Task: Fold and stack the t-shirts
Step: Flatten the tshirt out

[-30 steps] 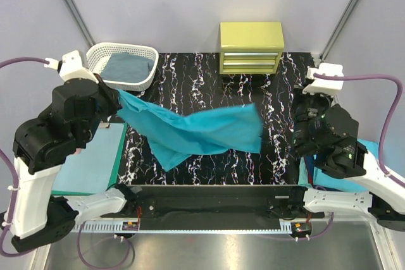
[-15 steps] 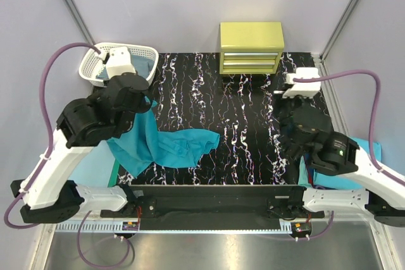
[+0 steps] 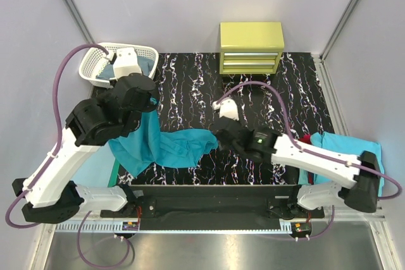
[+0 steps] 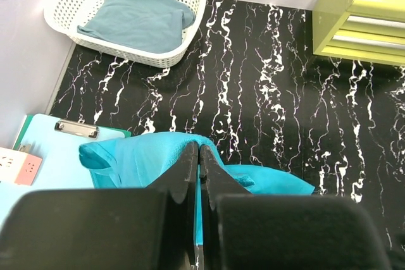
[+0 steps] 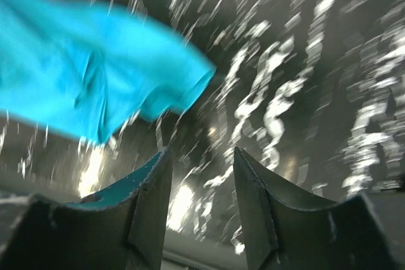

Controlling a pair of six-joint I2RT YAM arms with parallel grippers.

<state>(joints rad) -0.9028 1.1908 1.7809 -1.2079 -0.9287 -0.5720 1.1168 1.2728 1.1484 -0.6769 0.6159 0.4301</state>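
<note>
The teal t-shirt (image 3: 180, 148) lies crumpled on the black marbled table (image 3: 253, 99), and its left end is lifted. My left gripper (image 4: 198, 147) is shut on a fold of this shirt (image 4: 139, 159); in the top view the arm hides those jaws. My right gripper (image 3: 217, 136) reaches in from the right and hangs just off the shirt's right end. The blurred right wrist view shows this gripper (image 5: 201, 153) open, nothing between its fingers, the shirt (image 5: 82, 80) up and to the left. Turquoise (image 3: 345, 147) and red (image 3: 305, 138) t-shirts lie at the table's right edge.
A white basket (image 3: 101, 79) at the back left holds a grey-blue shirt (image 3: 140, 62). A yellow-green drawer chest (image 3: 251, 47) stands at the back centre. A mint clipboard (image 4: 57, 150) lies at the left edge, partly under the teal shirt. The right arm (image 3: 304, 156) stretches across the front right.
The teal shirt, spread in the air a second ago, has dropped onto the table. The right arm has swung from the right side to the middle, and its jaws have opened.
</note>
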